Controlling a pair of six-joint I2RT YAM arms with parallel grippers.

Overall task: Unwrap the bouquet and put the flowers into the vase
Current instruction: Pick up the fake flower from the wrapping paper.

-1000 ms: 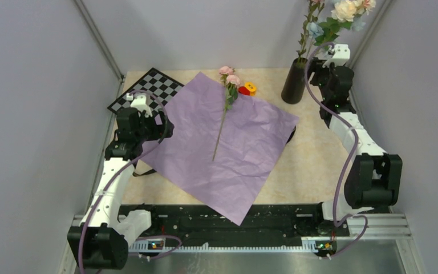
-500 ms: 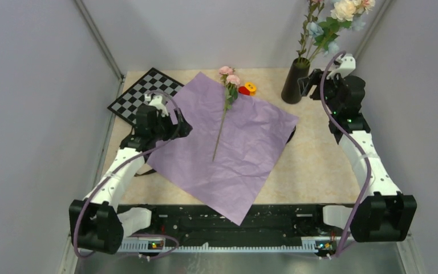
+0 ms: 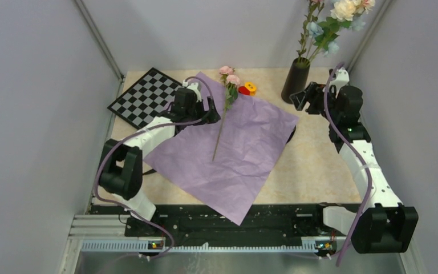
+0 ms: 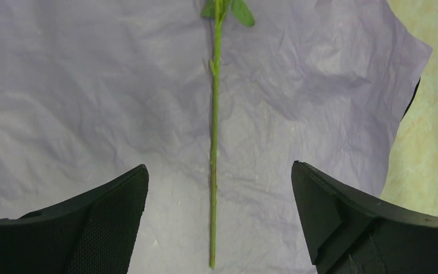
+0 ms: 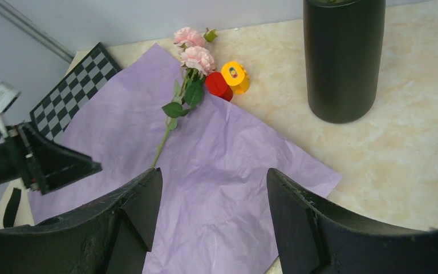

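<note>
The bouquet is unwrapped: its lilac paper lies flat on the table. One flower with pink blooms lies on the paper, its thin green stem running toward me. Other flowers stand in the dark vase at the back right. My left gripper hovers open over the paper just left of the stem. In the left wrist view the stem's lower end lies between the open fingers, untouched. My right gripper is open and empty beside the vase, facing the paper.
A checkered board lies at the back left, partly under the paper. A red-and-yellow toy block sits beside the pink blooms. Something dark pokes out under the paper's right corner. Grey walls close in both sides.
My left arm has swung from the left edge forward and right, over the paper beside the stem. My right gripper has drawn back and down from the vase, turning toward the paper.
</note>
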